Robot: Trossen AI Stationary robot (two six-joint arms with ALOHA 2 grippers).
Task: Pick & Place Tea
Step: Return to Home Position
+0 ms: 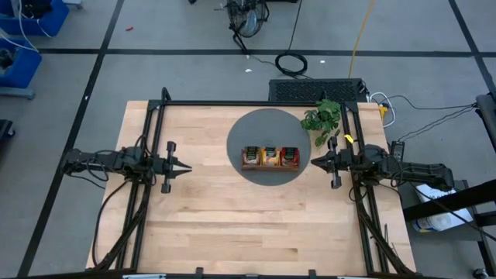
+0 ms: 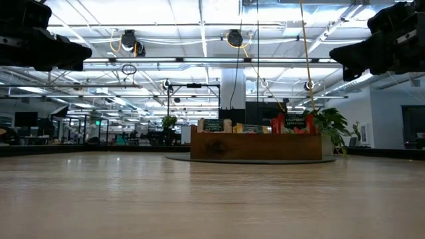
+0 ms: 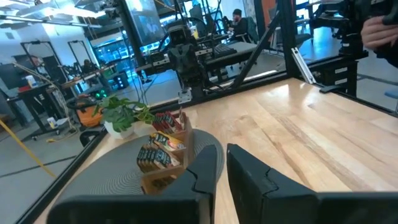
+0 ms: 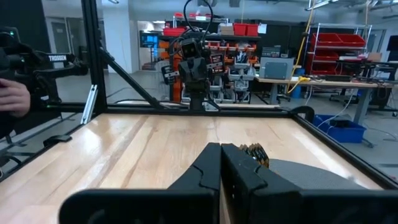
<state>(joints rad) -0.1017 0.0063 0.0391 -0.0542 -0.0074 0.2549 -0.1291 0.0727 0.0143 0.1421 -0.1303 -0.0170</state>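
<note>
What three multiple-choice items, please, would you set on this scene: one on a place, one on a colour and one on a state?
1. The brown wooden three-compartment tray stands:
A. on the round dark grey mat
B. on bare wood beside the left arm
C. on the floor

2. The small flat tea sachets in the compartment nearest the right gripper are:
A. blue
B. red
C. white

3. The left gripper and the right gripper are:
A. shut or nearly shut, and empty
B. wide open
C. each clamped on a sachet

Answers: 1 A, the mat rings the tray in the high view; 2 B, that end compartment shows red; 3 A, each wrist view shows closed or nearly closed fingers holding nothing.
</note>
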